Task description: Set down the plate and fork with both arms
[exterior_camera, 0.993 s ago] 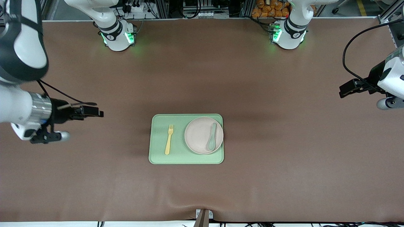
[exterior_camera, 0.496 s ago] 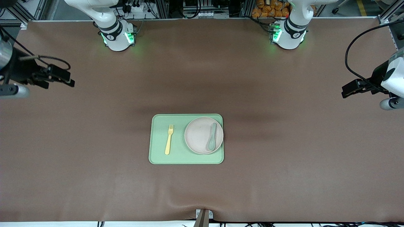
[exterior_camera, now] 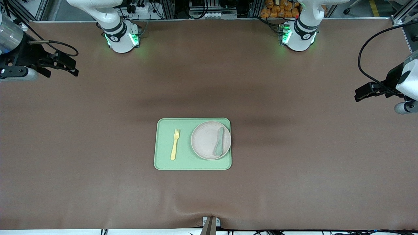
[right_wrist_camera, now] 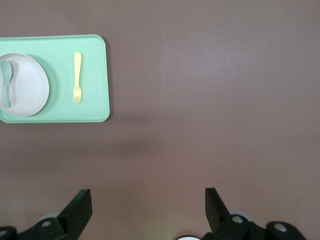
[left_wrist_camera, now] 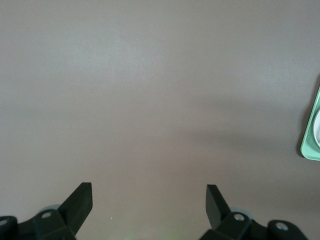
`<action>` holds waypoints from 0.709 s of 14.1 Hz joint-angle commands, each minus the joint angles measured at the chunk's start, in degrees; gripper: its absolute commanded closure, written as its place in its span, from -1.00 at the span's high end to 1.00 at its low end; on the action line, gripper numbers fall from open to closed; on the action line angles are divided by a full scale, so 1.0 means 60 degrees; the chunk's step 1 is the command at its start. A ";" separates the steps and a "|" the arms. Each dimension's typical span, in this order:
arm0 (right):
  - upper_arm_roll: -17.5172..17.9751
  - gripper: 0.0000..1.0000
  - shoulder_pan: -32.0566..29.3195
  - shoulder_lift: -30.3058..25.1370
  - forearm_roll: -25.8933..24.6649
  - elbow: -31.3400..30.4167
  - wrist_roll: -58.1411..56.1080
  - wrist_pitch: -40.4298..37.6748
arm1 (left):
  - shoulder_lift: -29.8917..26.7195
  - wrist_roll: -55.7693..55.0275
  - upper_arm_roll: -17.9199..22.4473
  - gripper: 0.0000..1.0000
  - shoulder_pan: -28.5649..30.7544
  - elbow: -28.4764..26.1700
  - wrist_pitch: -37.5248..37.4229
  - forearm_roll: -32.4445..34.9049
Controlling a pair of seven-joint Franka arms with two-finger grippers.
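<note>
Left gripper (exterior_camera: 359,93): you have it spread wide and empty, up over the surface (exterior_camera: 294,182) by the edge at the left arm's end.
Right gripper (exterior_camera: 72,67): yours is wide too, holding nothing, up over the corner at the right arm's end near the bases.
Tray (exterior_camera: 186,163): it lies mid-surface, well apart from both grippers.
Fork (exterior_camera: 175,144): you see it flat on the tray, at the right arm's end, tines toward the bases.
Plate (exterior_camera: 206,141): it sits on the tray's other end, beside the fork.
Spoon (exterior_camera: 219,142): it lies in the plate.
</note>
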 commanded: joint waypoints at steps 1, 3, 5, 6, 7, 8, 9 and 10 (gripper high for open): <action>0.0235 1.00 -0.0327 0.0392 -0.0401 0.0867 -0.0064 -0.0641 | -0.0071 0.0193 -0.0044 1.00 0.0078 -0.0016 0.0050 0.0018; 0.0222 1.00 -0.0341 0.0407 -0.0769 0.1043 -0.0063 -0.0642 | -0.0071 0.0193 -0.0044 1.00 0.0078 -0.0016 0.0065 0.0018; 0.0250 1.00 -0.0327 0.0392 -0.0871 0.1058 -0.0049 -0.0642 | -0.0071 0.0193 -0.0044 1.00 0.0064 -0.0016 0.0065 0.0018; 0.0251 1.00 -0.0327 0.0392 -0.0886 0.1058 -0.0063 -0.0642 | -0.0071 0.0193 -0.0044 1.00 0.0064 -0.0016 0.0065 0.0018; 0.0222 1.00 -0.0342 0.0392 -0.0886 0.1058 -0.0063 -0.0628 | -0.0071 0.0193 -0.0044 1.00 0.0064 -0.0016 0.0065 0.0018; 0.0221 1.00 -0.0327 0.0392 -0.0872 0.1058 -0.0049 -0.0642 | -0.0071 0.0193 -0.0044 1.00 0.0064 -0.0016 0.0065 0.0018; 0.0221 1.00 -0.0313 0.0363 -0.0857 0.1044 -0.0049 -0.0642 | -0.0071 0.0193 -0.0044 1.00 0.0078 -0.0016 0.0065 0.0018; 0.0221 1.00 -0.0312 0.0334 -0.0857 0.0986 -0.0063 -0.0657 | -0.0071 0.0193 -0.0044 1.00 0.0064 -0.0016 0.0065 0.0004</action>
